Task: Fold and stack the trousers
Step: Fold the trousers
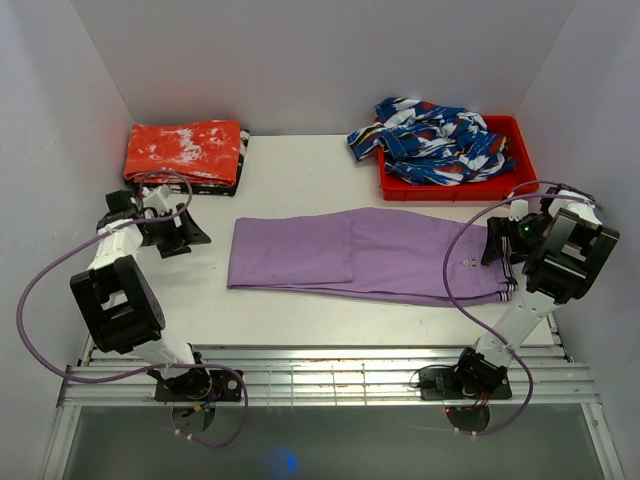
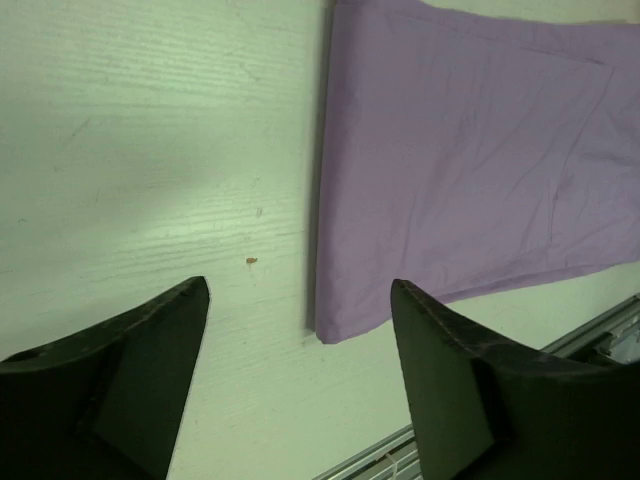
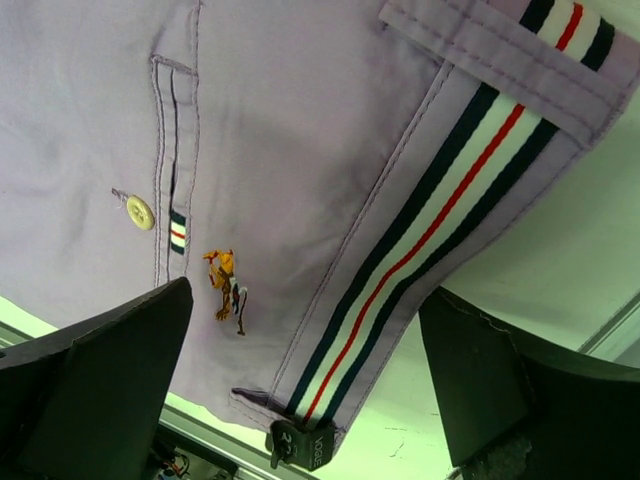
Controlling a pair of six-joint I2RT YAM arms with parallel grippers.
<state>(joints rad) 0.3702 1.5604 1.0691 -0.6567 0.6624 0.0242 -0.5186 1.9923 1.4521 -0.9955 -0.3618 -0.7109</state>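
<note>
The lilac trousers [image 1: 365, 255] lie flat across the middle of the table, folded lengthwise, legs doubled back with the fold to the left, leg ends near the middle and striped waistband [image 1: 508, 275] to the right. My left gripper [image 1: 190, 235] is open and empty over bare table, just left of the trousers' folded left edge; the left wrist view shows the cloth's near corner [image 2: 345, 325] between my fingers [image 2: 150, 350]. My right gripper [image 1: 497, 245] is open above the waistband; the right wrist view shows the striped band [image 3: 430, 230], a back pocket button [image 3: 140, 212] and a dark label [image 3: 305, 445].
A folded red-orange cloth with white blotches [image 1: 185, 152] lies on a dark patterned piece at the back left. A red bin [image 1: 505, 185] at the back right holds a blue-white-red patterned garment [image 1: 435, 140]. White walls enclose the table. A metal rail [image 1: 320, 375] runs along the near edge.
</note>
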